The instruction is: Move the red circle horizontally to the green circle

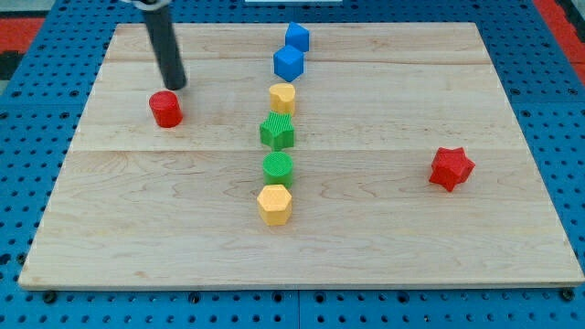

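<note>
Near the desk's (pixel 512 91) top-left corner, my tip (pixel 175 87) sits just above the red circle (pixel 165 109) — no hand, nothing held. The green circle (pixel 278 168) is well apart rightward — the push isn't done.

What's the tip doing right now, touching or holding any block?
My tip: no pincer, so it holds nothing; it sits just above the red circle toward the view's top. Whether they touch cannot be told. The green circle lies off to the view's right.
</note>
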Controlling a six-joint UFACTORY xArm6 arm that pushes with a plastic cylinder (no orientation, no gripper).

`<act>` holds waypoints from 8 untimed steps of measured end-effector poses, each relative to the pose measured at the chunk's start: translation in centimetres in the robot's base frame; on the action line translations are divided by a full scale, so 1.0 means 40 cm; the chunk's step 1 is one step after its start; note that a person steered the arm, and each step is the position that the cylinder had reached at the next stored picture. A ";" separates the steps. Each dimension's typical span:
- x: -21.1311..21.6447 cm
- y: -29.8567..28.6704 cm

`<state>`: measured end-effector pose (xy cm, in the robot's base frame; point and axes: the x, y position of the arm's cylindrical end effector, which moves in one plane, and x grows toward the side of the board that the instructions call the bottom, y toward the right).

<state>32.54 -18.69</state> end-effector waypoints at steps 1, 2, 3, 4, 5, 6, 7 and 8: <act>0.125 -0.052; 0.186 -0.013; 0.087 -0.081; 0.088 0.066; 0.128 0.170; 0.276 0.229; 0.306 0.105; 0.234 0.116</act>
<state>41.92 -14.03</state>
